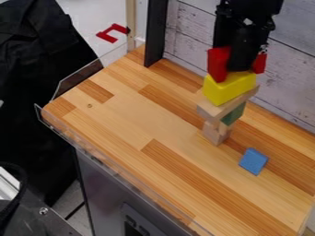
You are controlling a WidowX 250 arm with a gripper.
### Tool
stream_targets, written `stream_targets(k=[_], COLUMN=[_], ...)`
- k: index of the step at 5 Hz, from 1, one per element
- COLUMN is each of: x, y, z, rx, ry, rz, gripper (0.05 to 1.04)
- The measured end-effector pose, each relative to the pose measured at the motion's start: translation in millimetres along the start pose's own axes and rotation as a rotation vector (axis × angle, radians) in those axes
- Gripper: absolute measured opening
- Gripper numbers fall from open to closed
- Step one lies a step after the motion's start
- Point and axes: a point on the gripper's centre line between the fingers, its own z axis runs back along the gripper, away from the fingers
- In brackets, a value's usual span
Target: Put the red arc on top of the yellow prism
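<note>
Claw hangs over the far right of the bench, pointing down at the top of a stack; it is set about half open, but whether it grips anything, I cannot tell. The red arc is right at it, one red part showing to its left and a smaller one to its right, the middle hidden behind the black. Its long axis runs roughly left to right, and its left part reaches down to the top of the yellow prism; whether its weight rests there cannot be told.

Under the prism lies a tan slab, its visible edge slanting from near left to far right. Below that are a green block, on the right, and tan blocks at the foot, standing on the bench.

Near and to the right of the stack, apart from it, a blue block lies on the bench. Behind the bench are a black post and a pale board wall. Far left, beyond the bench edge, is a red bracket.
</note>
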Motion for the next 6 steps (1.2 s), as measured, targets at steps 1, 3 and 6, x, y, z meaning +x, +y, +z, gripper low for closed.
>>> stream_targets(k=[1,3,6], x=[-3,-10,-33], y=[-2,1,36], z=[-3,8,73], rx=[-0.013,0.018,-0.011], ry=[0.014,-0.037,-0.11], rz=[0.066,0.288,0.427], gripper=[0.921,1.001,1.001])
